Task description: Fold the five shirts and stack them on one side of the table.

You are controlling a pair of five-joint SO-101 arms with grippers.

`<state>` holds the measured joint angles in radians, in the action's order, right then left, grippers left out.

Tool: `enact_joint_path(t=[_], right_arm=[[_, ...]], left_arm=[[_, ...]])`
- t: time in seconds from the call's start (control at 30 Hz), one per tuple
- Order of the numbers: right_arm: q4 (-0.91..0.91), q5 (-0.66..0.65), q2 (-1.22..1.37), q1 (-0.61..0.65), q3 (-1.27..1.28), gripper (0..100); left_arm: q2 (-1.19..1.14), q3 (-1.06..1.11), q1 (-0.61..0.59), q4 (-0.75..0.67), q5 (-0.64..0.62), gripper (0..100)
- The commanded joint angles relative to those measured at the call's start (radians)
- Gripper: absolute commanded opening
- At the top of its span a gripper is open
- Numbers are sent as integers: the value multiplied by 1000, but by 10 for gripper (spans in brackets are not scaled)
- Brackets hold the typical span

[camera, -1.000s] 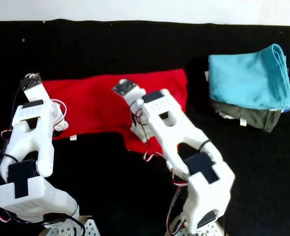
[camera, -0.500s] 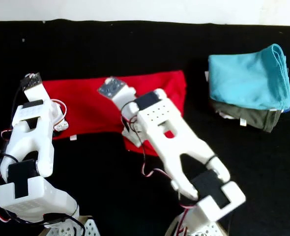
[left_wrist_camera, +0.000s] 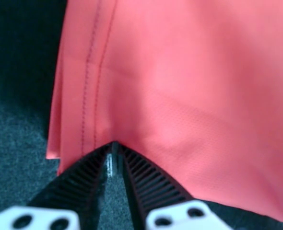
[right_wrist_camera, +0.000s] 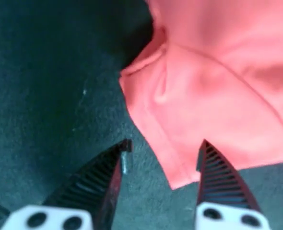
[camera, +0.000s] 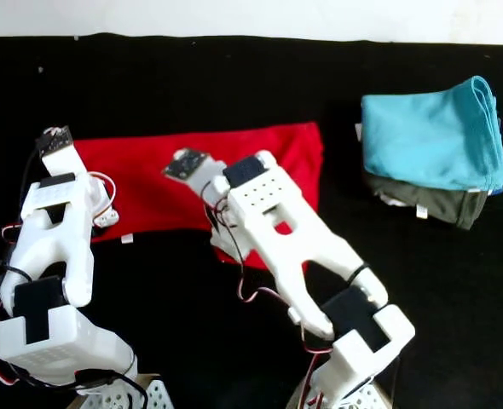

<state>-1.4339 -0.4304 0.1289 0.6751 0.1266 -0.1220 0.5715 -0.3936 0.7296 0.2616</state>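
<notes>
Red fabric shirt (camera: 149, 183) lies on the black table (camera: 234, 85); we see the left gripper (left_wrist_camera: 113, 149) pinched closed on its hem, the right gripper (right_wrist_camera: 164, 147) spread wide over a corner.

Table (camera: 234, 77), black cover: red shirt (camera: 149, 179) lies flat, left of centre. Dark folded shirt (camera: 422, 200), bottom of a stack, near right edge.

The left arm (camera: 51, 247) and right arm (camera: 294, 239) are blocky white plastic with black motors (camera: 40, 308) and thin red, black and white cables (camera: 106, 194). Their fingers (left_wrist_camera: 146, 182) are black and ribbed, on white bases (left_wrist_camera: 36, 219) with holes.
</notes>
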Motion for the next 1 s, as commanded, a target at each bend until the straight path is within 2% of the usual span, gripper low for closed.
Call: enact_joint_path(t=[0.0, 0.23, 0.53, 0.63, 0.67, 0.7, 0.77, 0.97], right_arm=[[38, -55, -51, 10, 79, 228], [309, -60, -13, -27, 275, 228], [326, -60, 260, -88, 139, 207], [302, -61, 283, -85, 110, 29], [295, -61, 285, -88, 101, 0], [292, -61, 280, -93, 97, 26], [251, -61, 275, -110, 70, 5], [-1, -61, 153, -139, -116, 6]], left_arm=[[2, 2, -15, -35, -9, 10], [2, 2, -15, -35, -9, 10], [1, 2, -15, -35, -9, 10], [1, 2, -15, -35, -9, 10], [1, 2, -15, -35, -9, 10], [1, 2, -15, -35, -9, 10], [1, 2, -15, -35, -9, 10], [1, 2, -15, -35, -9, 10]])
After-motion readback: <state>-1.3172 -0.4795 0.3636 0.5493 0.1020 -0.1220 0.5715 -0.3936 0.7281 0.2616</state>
